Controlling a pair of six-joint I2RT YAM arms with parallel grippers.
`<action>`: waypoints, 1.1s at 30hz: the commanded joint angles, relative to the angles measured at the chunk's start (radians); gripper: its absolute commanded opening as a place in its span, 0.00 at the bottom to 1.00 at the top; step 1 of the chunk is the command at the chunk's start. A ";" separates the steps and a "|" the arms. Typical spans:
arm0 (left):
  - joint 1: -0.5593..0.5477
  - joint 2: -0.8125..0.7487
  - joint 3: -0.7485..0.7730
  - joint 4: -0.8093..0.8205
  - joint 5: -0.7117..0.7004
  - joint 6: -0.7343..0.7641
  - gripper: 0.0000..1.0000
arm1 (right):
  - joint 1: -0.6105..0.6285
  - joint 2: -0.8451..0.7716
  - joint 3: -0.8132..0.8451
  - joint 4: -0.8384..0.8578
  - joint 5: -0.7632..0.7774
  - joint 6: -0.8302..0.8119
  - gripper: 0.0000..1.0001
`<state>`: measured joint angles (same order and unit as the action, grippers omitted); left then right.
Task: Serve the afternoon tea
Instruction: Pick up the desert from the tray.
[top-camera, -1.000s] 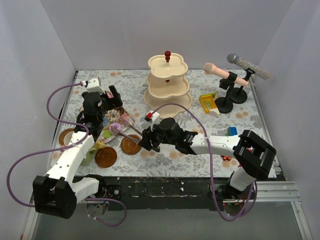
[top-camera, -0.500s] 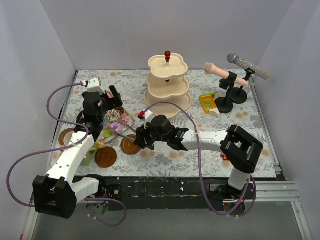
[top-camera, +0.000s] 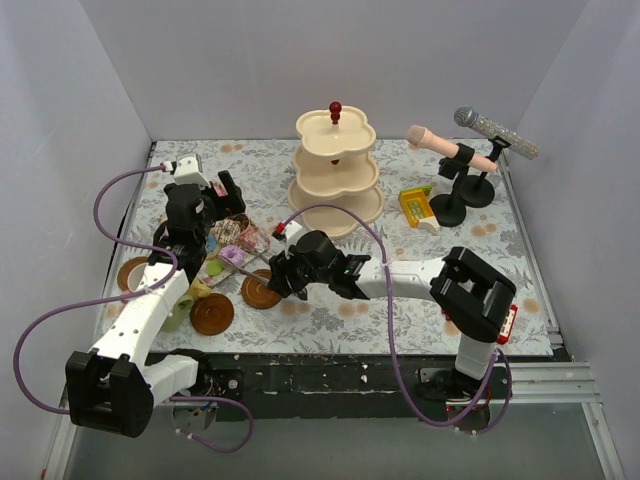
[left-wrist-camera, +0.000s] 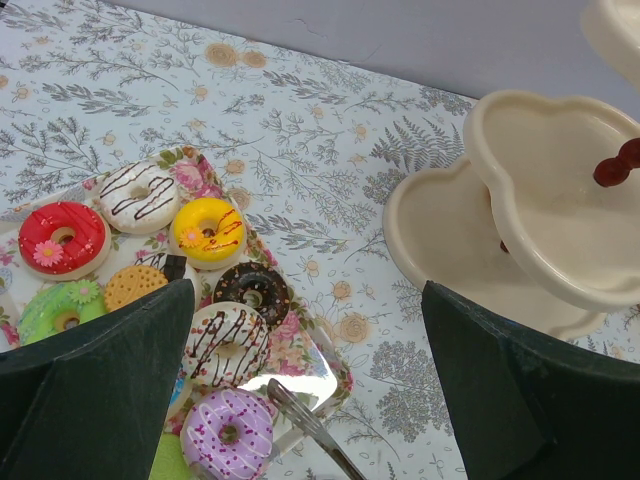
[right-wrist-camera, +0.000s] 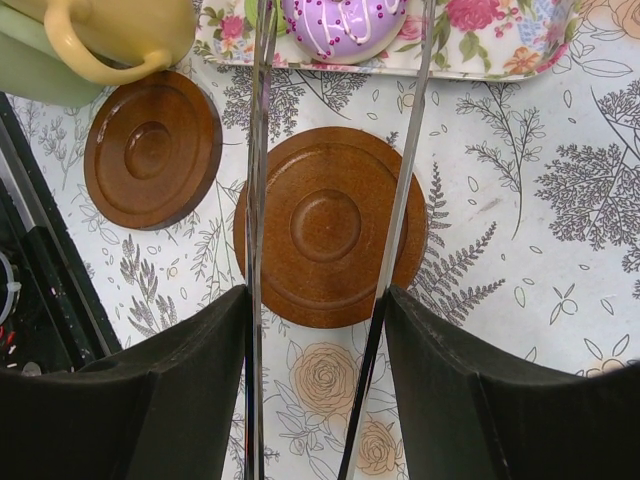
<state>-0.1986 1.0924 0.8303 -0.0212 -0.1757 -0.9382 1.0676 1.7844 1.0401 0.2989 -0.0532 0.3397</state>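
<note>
- While the right claw (right-wrist-camera: 315, 300) stays out of it, no: clamped on the metal tongs (right-wrist-camera: 258, 200), it has their two arms running up either side of the purple donut (right-wrist-camera: 345, 25), top centre of the right wrist view.
- Purple donut lies on floral tray (right-wrist-camera: 480, 50), left-centre of worktop (top-camera: 500, 245) in top view.
- Brown saucer (right-wrist-camera: 325, 225) on worktop under the tongs.
- Left claw (left-wrist-camera: 305, 290) spread wide, grasping nothing, above the tray's donuts.
- Cream stand (top-camera: 336, 170) upper centre, right of tray.

Top camera overlooks the table (top-camera: 500, 250); both close wrist cameras share the purple donut (left-wrist-camera: 228, 435).
</note>
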 joint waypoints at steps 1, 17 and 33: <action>-0.002 -0.020 0.001 0.014 -0.001 0.010 0.98 | 0.005 0.020 0.057 0.017 0.007 -0.007 0.63; -0.002 -0.020 0.003 0.014 -0.002 0.012 0.98 | 0.006 0.044 0.080 0.002 -0.002 -0.010 0.59; -0.002 -0.017 0.003 0.014 -0.004 0.013 0.98 | 0.008 -0.040 0.043 0.014 0.024 -0.025 0.44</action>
<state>-0.1986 1.0924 0.8303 -0.0212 -0.1761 -0.9379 1.0691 1.8210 1.0771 0.2802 -0.0509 0.3328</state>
